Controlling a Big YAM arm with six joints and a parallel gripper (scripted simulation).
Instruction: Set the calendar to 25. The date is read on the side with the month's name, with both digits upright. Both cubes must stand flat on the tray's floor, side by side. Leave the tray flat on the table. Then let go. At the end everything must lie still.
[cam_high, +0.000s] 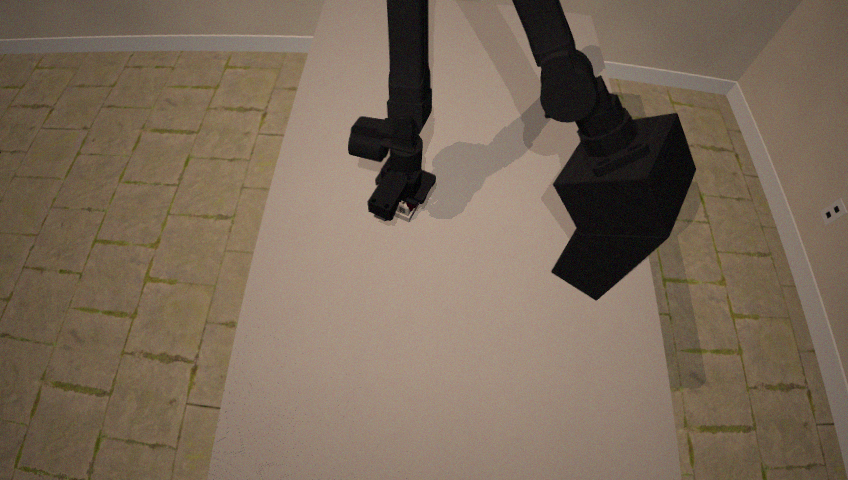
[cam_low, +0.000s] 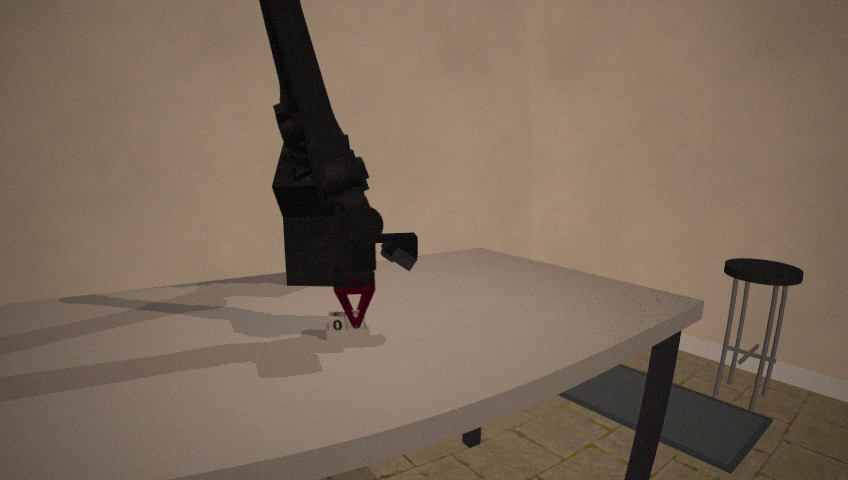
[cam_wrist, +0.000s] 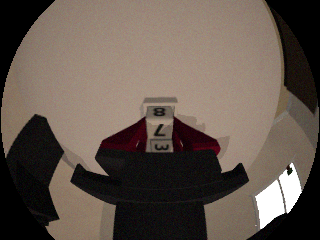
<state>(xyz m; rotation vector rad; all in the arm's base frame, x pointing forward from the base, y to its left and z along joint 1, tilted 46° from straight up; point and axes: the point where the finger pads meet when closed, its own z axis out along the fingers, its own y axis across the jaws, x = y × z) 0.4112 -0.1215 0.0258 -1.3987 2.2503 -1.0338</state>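
Note:
Two small white number cubes stand close together in a row on the table (cam_low: 535, 333). In the wrist view the nearer cube (cam_wrist: 160, 131) shows a 7 on top and a 3 on its near side. The farther cube (cam_wrist: 159, 112) shows an 8. In the exterior view one cube (cam_low: 337, 324) shows a 0 on its side. My gripper (cam_high: 407, 208) (cam_low: 355, 324) (cam_wrist: 159, 120), with red fingers, points straight down at table height and is shut on the nearer cube. The arm hides most of the cubes in the top view. I cannot make out the tray.
A second arm's black box-shaped end hangs in the air to the right of the cubes. A stool (cam_low: 763, 272) and a dark floor mat (cam_low: 684, 416) lie beyond the table's right end.

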